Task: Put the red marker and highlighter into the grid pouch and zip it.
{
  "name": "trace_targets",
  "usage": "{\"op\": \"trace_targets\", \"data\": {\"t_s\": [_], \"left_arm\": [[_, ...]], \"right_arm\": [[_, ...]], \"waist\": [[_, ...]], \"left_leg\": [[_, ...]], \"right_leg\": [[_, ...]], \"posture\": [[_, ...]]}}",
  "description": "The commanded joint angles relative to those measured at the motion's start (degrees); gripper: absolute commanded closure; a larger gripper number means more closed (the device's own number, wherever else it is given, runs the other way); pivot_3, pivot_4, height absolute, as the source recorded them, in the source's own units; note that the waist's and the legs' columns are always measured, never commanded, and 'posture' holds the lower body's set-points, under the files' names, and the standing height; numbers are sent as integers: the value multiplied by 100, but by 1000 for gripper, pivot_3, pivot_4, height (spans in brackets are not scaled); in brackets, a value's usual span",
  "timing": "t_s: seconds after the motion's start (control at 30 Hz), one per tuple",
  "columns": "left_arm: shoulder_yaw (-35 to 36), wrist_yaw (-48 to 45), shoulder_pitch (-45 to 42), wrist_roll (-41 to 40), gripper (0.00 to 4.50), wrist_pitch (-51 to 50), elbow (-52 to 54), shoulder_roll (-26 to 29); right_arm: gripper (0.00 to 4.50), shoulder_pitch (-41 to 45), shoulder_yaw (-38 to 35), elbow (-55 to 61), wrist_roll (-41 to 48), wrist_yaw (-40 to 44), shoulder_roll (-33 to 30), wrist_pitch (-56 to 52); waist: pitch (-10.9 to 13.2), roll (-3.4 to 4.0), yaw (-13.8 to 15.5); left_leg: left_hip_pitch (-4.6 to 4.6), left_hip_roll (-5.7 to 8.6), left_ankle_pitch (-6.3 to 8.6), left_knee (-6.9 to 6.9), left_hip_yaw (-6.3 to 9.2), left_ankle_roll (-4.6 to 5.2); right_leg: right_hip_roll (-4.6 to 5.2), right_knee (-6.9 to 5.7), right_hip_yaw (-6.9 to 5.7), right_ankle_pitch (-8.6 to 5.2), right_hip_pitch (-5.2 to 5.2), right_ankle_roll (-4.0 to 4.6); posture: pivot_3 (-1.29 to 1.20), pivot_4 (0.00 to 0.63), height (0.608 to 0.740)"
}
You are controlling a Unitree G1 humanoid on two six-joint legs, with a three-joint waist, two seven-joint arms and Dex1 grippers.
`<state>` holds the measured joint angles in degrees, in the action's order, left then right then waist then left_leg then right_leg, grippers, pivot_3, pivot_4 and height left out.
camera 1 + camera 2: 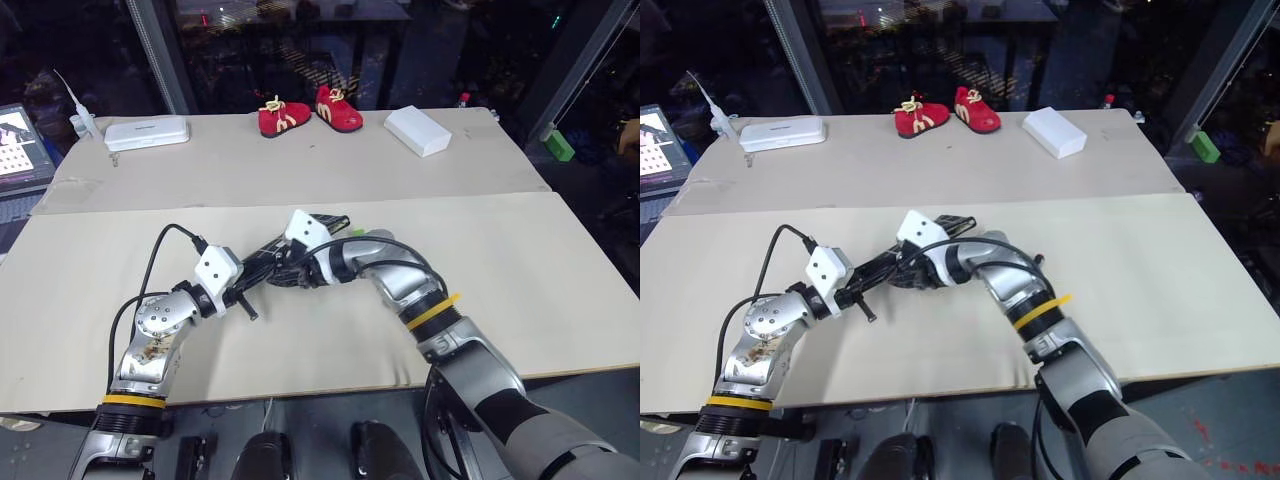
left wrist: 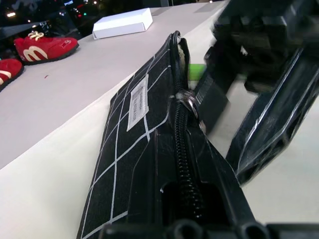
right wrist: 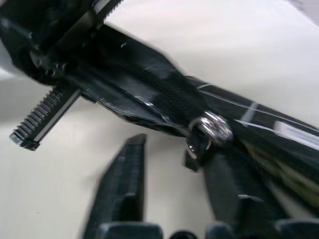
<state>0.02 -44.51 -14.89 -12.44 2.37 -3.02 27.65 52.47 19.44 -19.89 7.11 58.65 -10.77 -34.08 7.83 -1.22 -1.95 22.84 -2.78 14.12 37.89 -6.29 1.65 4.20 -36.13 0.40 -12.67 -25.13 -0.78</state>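
Grid pouch (image 2: 149, 129) mostly hidden behind both wrists in the head views, highlighter (image 2: 197, 70) just a green sliver on the table beyond the pouch, right tool (image 3: 172, 189) blurred, laptop (image 1: 20, 145) cut off at the edge

Lab-like test space, cardboard-covered table (image 1: 560, 250) – dark glass wall (image 1: 300, 50), laptop (image 1: 20, 145) at edge

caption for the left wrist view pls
Left gripper clamps black grid-lined fabric pouch, zipper partly closed, green highlighter on the table behind it.

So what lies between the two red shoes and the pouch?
Only bare cardboard table cover lies between the red shoes and the grid pouch; the left eye view shows it.
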Motion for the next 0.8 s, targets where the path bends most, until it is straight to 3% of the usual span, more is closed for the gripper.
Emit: {"op": "trace_targets", "data": {"t_s": [0.03,0.17,0.23,0.33,0.5,0.63,0.8], "left_arm": [[-13,-22,-11,-43,4500,-20,210,-9],[2,-11,57,-56,4500,-11,250,-11],[18,15,105,-53,4500,-10,287,-11],[86,70,223,-76,4500,-22,393,-3],[144,95,429,-95,4500,-28,530,19],[105,121,420,-78,4500,-30,514,-34],[21,124,307,-64,4500,-39,447,-126]], "right_arm": [[1716,-160,-404,1186,691,538,-538,-751],[1716,-974,-693,2651,1268,1122,-1742,-1148],[1716,-1319,-1070,3070,1415,991,-2170,-1245],[1716,-1614,-1828,3102,1014,-209,-2465,-1488],[1716,-1892,-2682,3286,690,-2011,-2159,-2467],[1716,-2660,-2396,4195,618,-2612,-1961,-2999],[1716,-2828,-2246,4208,356,-3509,-1425,-3216]], "waist": [[0,0,40],[-1,-1,145],[0,-2,159],[2,-5,118],[1,-7,98],[1,-7,125],[1,-8,105]], "left_leg": [[0,0,0,0,1,1],[2,0,3,0,4,4],[5,2,3,0,6,5],[-2,6,3,1,6,5],[-34,0,2,-1,2,3],[-17,-5,2,-3,-1,2],[-11,5,0,3,8,4]], "right_leg": [[1,1,0,0,0,-1],[1,12,-7,0,2,-1],[4,18,-9,0,2,-1],[4,11,3,1,2,-1],[-11,6,23,5,14,6],[-21,10,19,3,8,6],[-16,10,36,9,2,-2]], "posture": [[0,150,740],[0,150,740],[0,150,740],[0,150,740],[0,150,740],[0,150,740],[0,150,740]]}}
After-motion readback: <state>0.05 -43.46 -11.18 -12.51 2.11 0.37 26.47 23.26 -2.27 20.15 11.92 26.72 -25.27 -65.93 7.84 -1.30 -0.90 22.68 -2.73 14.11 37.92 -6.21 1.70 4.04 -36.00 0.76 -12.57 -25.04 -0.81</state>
